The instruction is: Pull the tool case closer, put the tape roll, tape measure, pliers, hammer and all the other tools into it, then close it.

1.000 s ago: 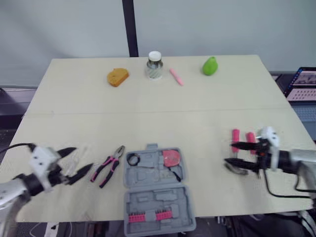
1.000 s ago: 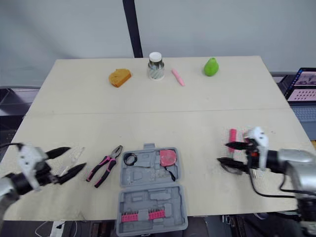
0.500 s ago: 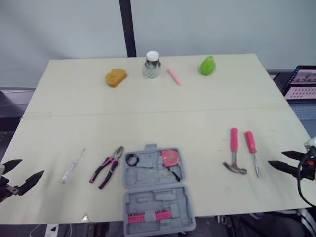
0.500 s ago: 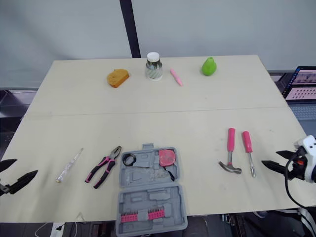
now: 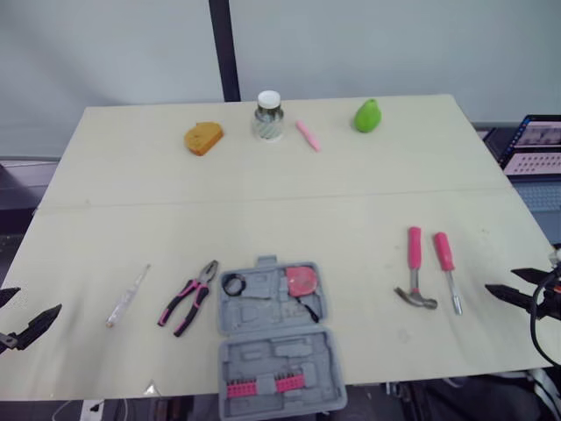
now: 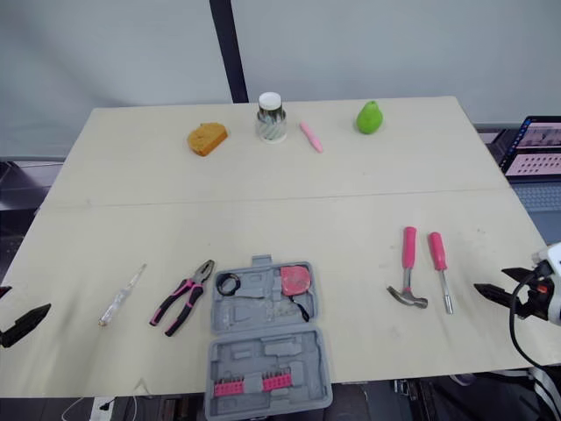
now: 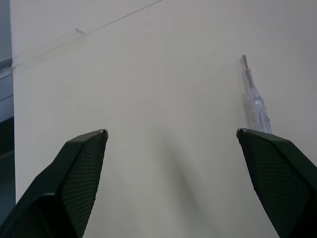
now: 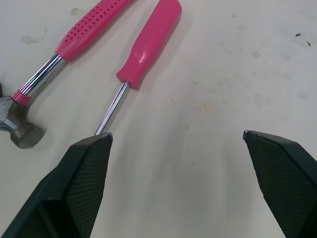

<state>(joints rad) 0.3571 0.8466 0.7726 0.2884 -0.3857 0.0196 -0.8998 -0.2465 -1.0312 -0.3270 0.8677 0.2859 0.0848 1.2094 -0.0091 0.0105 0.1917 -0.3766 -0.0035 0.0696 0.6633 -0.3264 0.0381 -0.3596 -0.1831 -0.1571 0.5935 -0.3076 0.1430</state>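
Fingers point(image 8: 84, 168) spread open on left gripper point(image 7: 171, 133) and right gripper point(image 8: 176, 135), both empty.
Screwdriver point(image 8: 148, 44) lies just inward of the right one, shaft tip nearest, handle away from me (hammer point(image 8: 74, 39) alongside).

The table point(image 5: 263, 210) is a pale matt board (faintly smudged near its right edge). The tool case point(image 5: 280, 346) is dull grey moulded plastic. The hammer point(image 8: 84, 32) has a dimpled pink grip and a polished metal shaft. The screwdriver point(image 8: 148, 44) handle is smooth, slightly glossy pink plastic. The right gripper point(image 8: 176, 134) has matt black, finely cross-hatched fingers point(image 8: 81, 183).
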